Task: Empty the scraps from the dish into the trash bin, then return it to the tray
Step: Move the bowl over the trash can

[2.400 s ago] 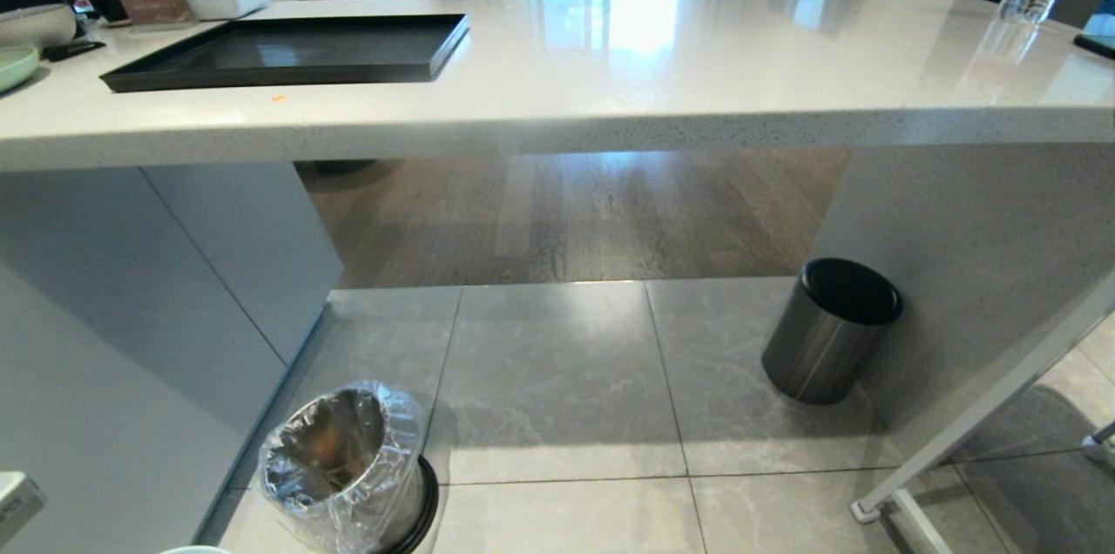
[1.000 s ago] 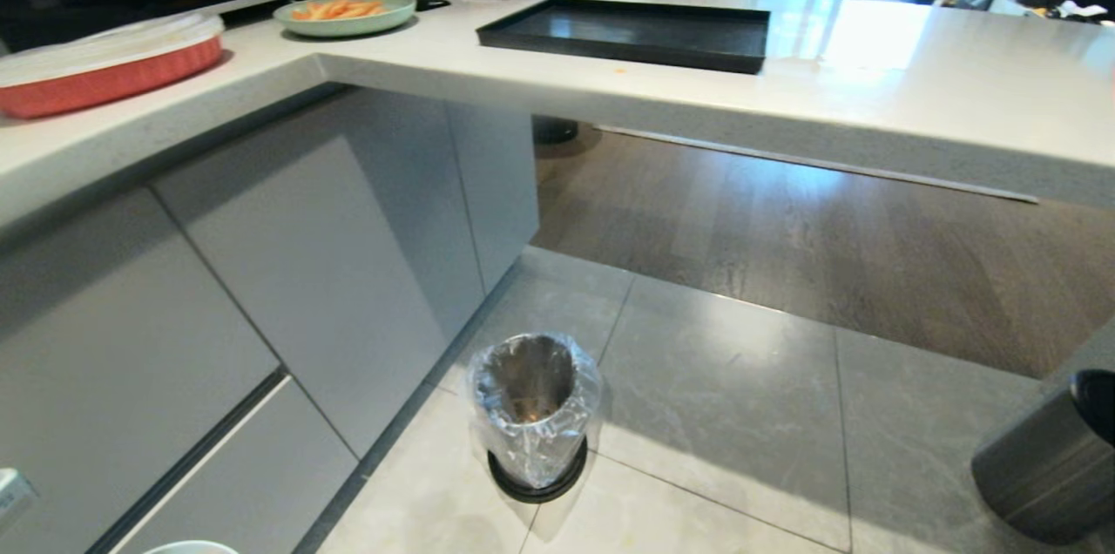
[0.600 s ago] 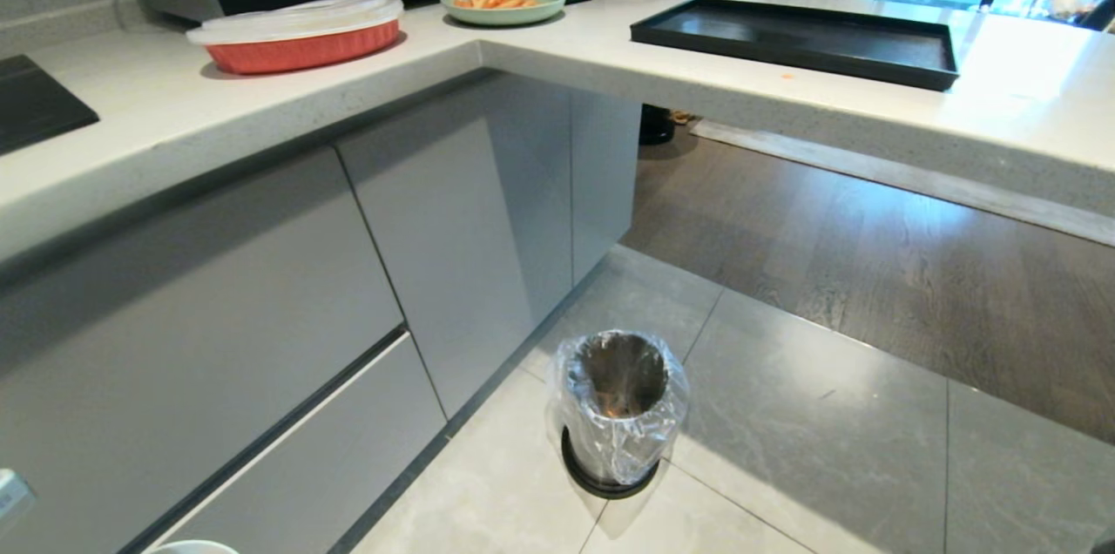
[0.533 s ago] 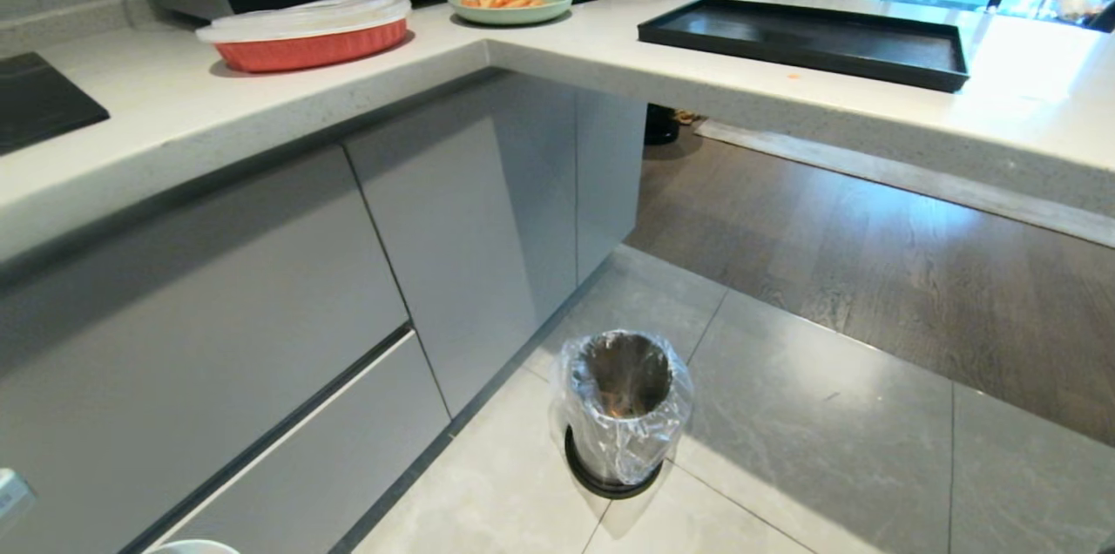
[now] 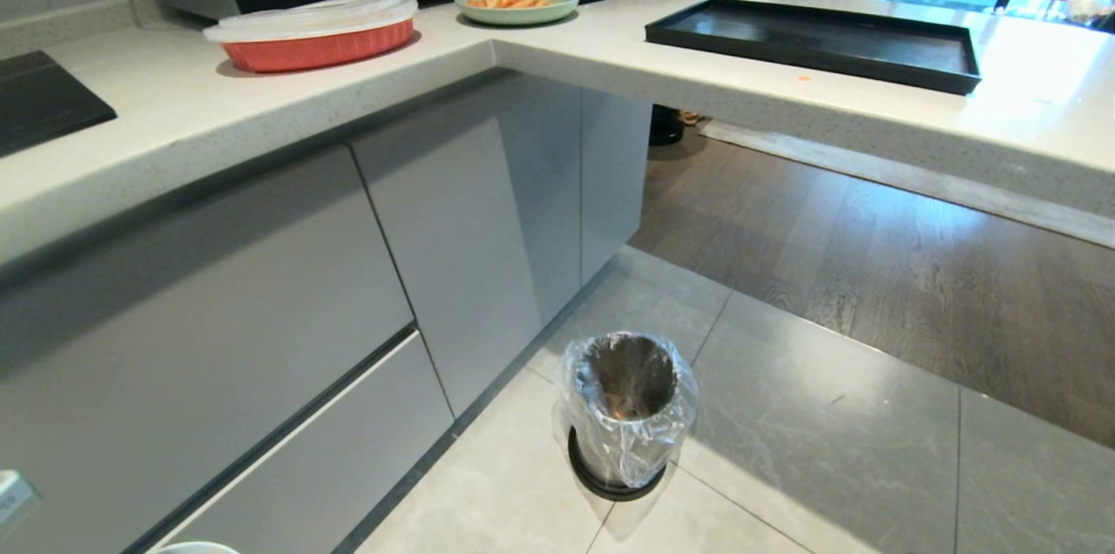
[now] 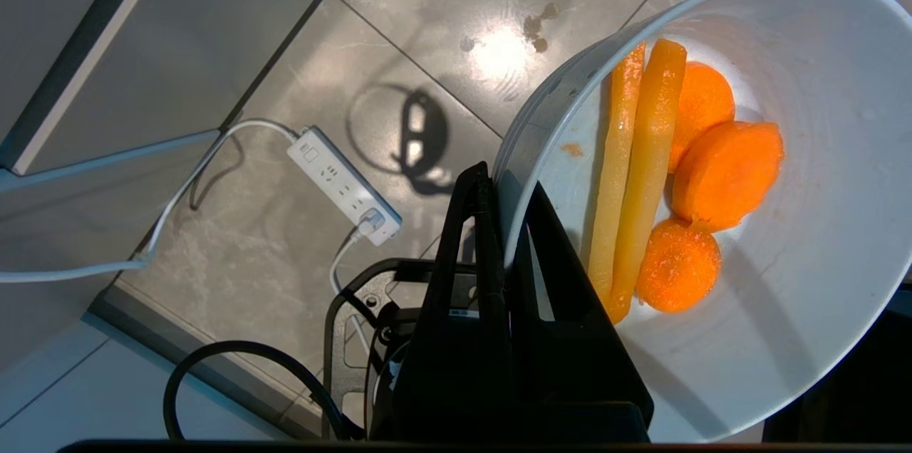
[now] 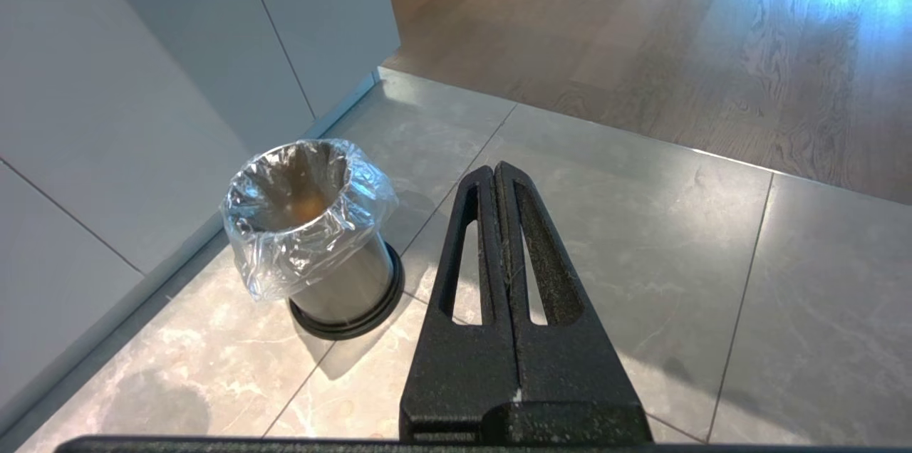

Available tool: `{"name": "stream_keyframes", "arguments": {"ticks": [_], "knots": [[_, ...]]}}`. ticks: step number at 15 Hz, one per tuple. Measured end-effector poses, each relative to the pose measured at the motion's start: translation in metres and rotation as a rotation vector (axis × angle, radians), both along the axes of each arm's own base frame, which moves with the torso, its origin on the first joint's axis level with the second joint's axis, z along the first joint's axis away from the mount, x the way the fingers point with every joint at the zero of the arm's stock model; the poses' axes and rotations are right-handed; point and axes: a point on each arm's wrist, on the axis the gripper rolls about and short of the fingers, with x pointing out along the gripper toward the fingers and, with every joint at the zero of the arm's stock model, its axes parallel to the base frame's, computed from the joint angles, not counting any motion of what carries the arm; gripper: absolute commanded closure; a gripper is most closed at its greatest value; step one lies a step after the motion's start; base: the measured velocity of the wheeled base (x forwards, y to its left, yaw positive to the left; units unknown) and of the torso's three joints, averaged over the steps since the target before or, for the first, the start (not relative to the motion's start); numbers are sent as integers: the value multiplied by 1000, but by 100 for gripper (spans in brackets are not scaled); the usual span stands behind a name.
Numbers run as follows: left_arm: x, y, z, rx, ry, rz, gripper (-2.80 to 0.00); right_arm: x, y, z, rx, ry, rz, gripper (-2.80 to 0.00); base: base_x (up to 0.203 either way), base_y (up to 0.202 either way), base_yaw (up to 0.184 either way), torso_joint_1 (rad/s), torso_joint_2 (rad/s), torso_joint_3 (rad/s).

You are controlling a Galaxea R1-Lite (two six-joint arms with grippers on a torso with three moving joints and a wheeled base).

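Left gripper (image 6: 499, 225) clamped on dish (image 6: 784, 339) wall, one finger inside, one outside. Dish barely in head view: sliver of rim at near-left bottom edge (image 5: 193, 548). Scraps (image 6: 670, 175) not yet dumped: three carrot slices plus two long yellowish sticks, lying along the inner wall close to the inside finger.

Key relation: bin (image 5: 629, 410) on floor tiles, ahead and right of the held dish, well apart, nothing between. From left wrist view, only tile, a power strip (image 6: 343, 184) and cable under the dish, so not over the bin yet. Judgement: carry right and forward before tilting; bin mouth narrow, so tipping early likely means spill on floor.

Right gripper (image 7: 496, 182) fingers pressed together, empty, hanging just right of bin; nearer to bin than left, but idle.

Around: cabinet fronts (image 5: 470, 223) just left of bin, tight on that side. Tray (image 5: 810, 49) on far counter, right of centre, bare. Green plate (image 5: 517, 5) with carrot strips and red baking dish (image 5: 314, 36) further left on counter. Small orange bit (image 5: 803, 78) on counter just in front of tray.
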Motion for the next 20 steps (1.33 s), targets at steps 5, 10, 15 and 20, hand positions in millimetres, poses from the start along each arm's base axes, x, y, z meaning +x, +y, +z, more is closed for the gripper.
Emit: {"name": "stream_keyframes", "arguments": {"ticks": [5, 10, 15, 20], "knots": [[0, 0, 1, 7, -5, 3, 0, 0, 0, 0, -1, 0, 0, 0, 0, 0, 0, 0, 0, 0], [0, -2, 0, -14, 1, 1, 0, 0, 0, 0, 0, 0, 0, 0, 0, 0, 0, 0, 0, 0], [-1, -3, -2, -15, 6, -9, 0, 0, 0, 0, 0, 0, 1, 0, 0, 0, 0, 0, 0, 0], [-1, -3, -2, -16, 9, -10, 0, 0, 0, 0, 0, 0, 0, 0, -1, -10, 3, 3, 0, 0]]}}
